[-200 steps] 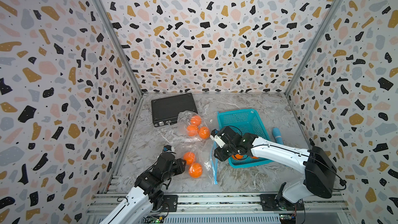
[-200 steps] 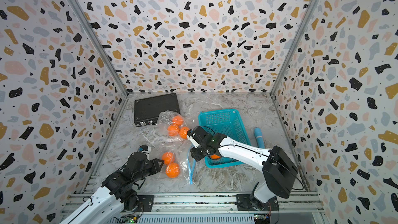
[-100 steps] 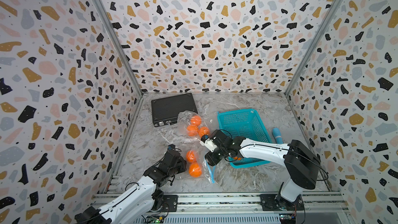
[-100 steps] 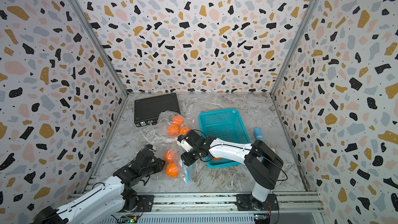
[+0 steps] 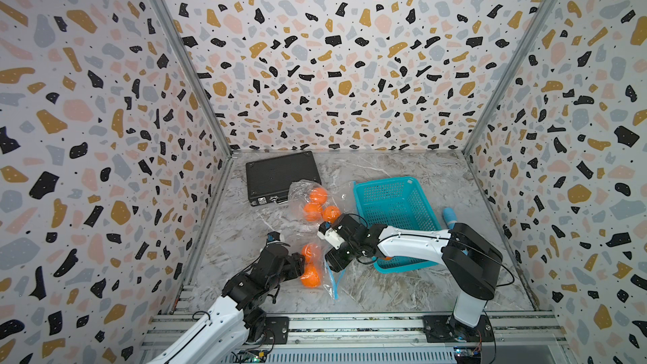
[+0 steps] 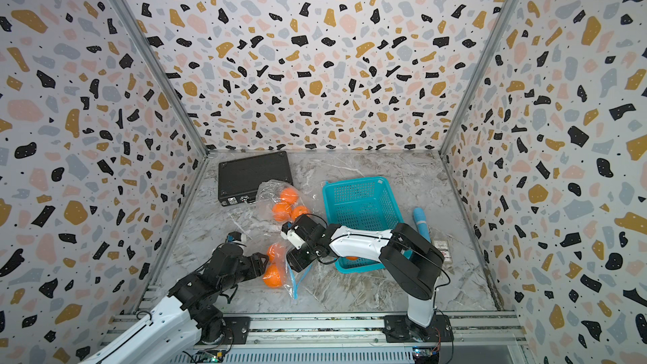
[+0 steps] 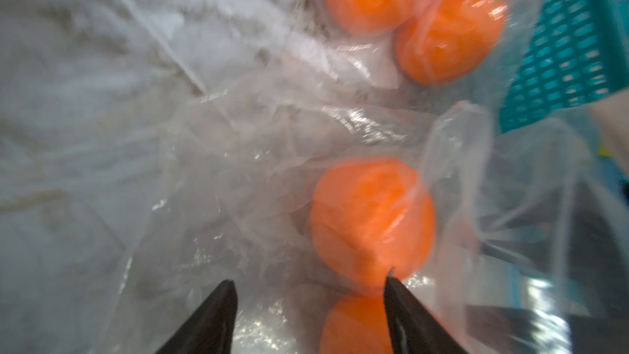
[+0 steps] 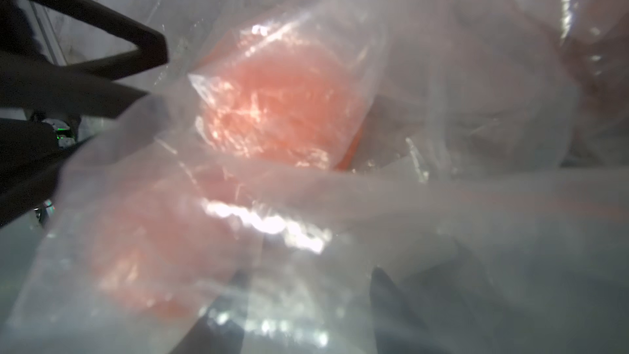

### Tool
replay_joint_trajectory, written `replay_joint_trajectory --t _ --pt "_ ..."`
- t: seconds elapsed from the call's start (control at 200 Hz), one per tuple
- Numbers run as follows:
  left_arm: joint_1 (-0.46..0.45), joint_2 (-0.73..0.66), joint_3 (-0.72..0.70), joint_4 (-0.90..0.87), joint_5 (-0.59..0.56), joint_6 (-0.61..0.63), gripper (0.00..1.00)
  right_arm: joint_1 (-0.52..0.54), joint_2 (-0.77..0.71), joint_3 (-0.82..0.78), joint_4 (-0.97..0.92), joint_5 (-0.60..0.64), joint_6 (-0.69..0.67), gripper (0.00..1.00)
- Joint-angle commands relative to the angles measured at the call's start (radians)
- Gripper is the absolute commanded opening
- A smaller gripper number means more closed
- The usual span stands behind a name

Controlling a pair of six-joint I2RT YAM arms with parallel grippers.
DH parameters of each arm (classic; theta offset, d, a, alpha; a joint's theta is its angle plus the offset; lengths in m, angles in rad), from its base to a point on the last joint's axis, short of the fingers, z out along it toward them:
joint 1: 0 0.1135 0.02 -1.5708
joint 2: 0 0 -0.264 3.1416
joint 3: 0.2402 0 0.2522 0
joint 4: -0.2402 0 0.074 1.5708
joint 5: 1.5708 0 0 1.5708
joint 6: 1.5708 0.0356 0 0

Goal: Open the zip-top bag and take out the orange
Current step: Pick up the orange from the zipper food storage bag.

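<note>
Your left gripper (image 7: 309,282), jaws parted, faces the orange (image 7: 372,221) lying dead ahead, just past its tips, inside the zip-top bag (image 7: 221,199). The right gripper (image 8: 306,287), likewise parted, sits opposite, film-draped.

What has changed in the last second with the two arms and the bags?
The right gripper moved from beside the basket across to the near bag, by its blue zip edge. The left gripper stayed at that bag's oranges. Nothing was taken out; the far bag, basket and case lie as before.
</note>
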Motion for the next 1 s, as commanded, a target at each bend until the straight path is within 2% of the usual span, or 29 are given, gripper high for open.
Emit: replay_joint_trajectory --t 0.0,0.09,0.18,0.355,0.426,0.461,0.516,0.616,0.726,0.866,0.996 --pt "-0.009 -0.107 0.062 -0.131 0.012 0.008 0.68 -0.002 -0.026 -0.010 0.045 0.050 0.018 0.59" --pt "-0.010 -0.143 0.044 -0.101 0.121 0.013 0.64 -0.003 -0.021 -0.006 0.062 0.034 0.021 0.59" --pt "-0.027 -0.114 -0.010 -0.005 0.225 -0.004 0.60 -0.006 -0.027 -0.011 0.073 0.020 0.028 0.59" --pt "-0.078 -0.051 -0.061 0.076 0.207 0.030 0.65 -0.015 -0.033 -0.039 0.106 -0.022 0.030 0.60" --pt "-0.096 -0.041 -0.110 0.140 0.198 -0.001 0.60 -0.016 -0.016 -0.052 0.132 -0.035 0.037 0.60" --pt "-0.106 -0.025 -0.126 0.150 0.176 -0.011 0.53 -0.016 -0.005 -0.052 0.139 -0.045 0.040 0.60" --pt "-0.112 0.007 -0.149 0.170 0.146 -0.019 0.31 -0.016 0.005 -0.053 0.145 -0.055 0.045 0.60" --pt "-0.112 0.060 -0.169 0.216 0.143 -0.026 0.00 -0.016 0.002 -0.066 0.188 -0.082 0.044 0.59" --pt "-0.120 0.086 -0.183 0.239 0.142 -0.042 0.00 -0.017 -0.022 -0.076 0.187 -0.102 0.040 0.60" --pt "-0.142 0.078 -0.226 0.219 0.105 -0.069 0.00 -0.020 -0.078 -0.094 0.168 -0.094 0.024 0.75" --pt "-0.177 0.034 -0.255 0.207 0.088 -0.080 0.00 -0.020 -0.081 -0.081 0.122 -0.173 0.026 0.80"
